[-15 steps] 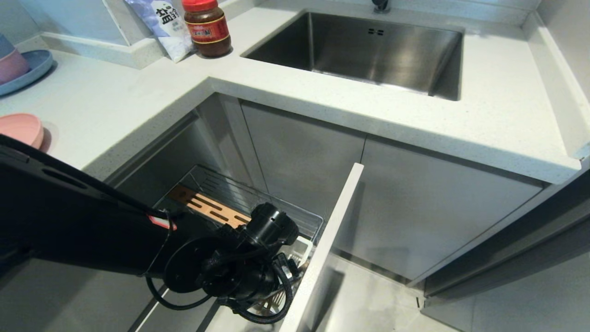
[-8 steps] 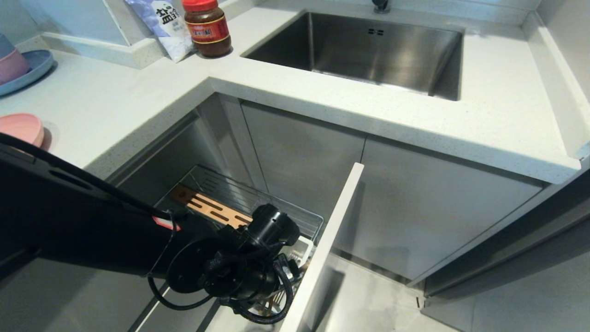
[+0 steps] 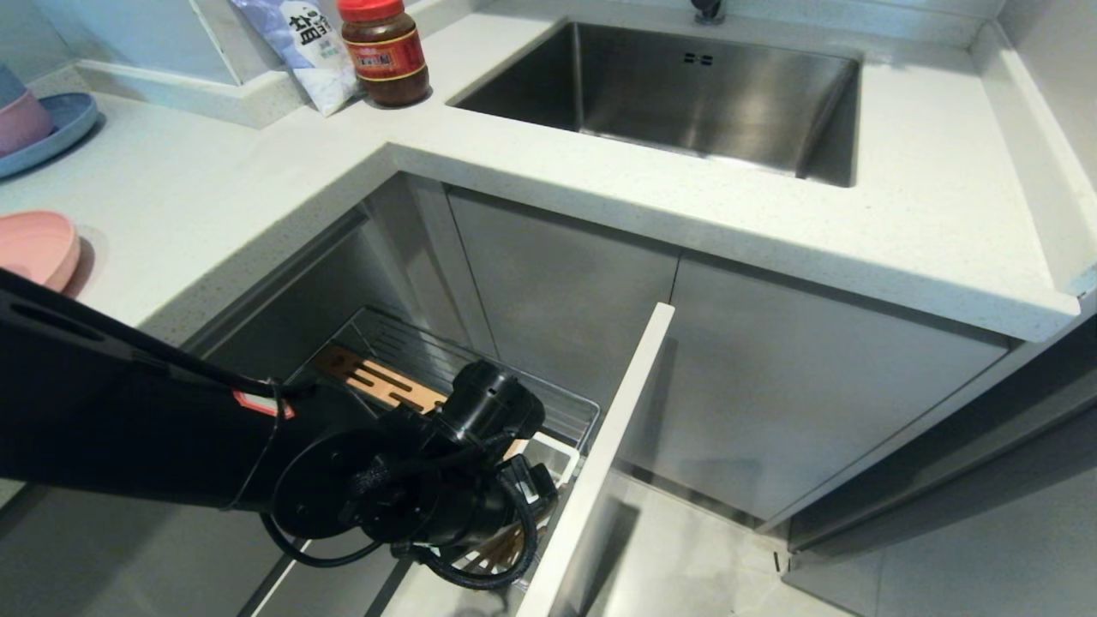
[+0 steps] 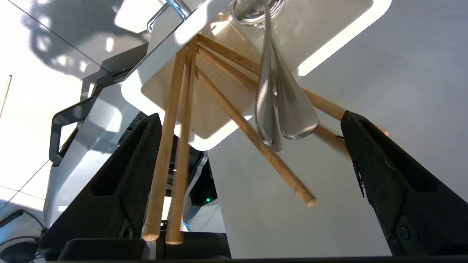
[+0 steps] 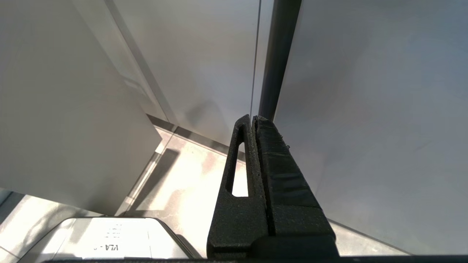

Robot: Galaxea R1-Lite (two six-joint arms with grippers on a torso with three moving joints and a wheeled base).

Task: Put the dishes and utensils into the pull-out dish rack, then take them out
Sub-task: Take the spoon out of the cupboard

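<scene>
Five chopsticks [image 4: 252, 135] and spoon [image 4: 281, 109] stood in cutlery tray [image 4: 329, 40]; left hand [image 4: 248, 153] spread wide, nothing gripped; unloading judged underway, closing on one chopstick needed.

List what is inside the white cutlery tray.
In the white cutlery tray stand wooden chopsticks and metal utensil handles. Their lower ends and the tray's bottom are hidden.

1. The left arm [image 3: 171, 437] hides most of the pull-out dish rack [image 3: 480, 377] in the head view, and with it the left pincer.
2. The pink plate [image 3: 34, 247] is cut off by the picture's edge.
3. The utensils' [image 4: 278, 106] lower ends are lost inside the white cutlery tray [image 4: 329, 40]; fork and spoon cannot be told apart.
</scene>
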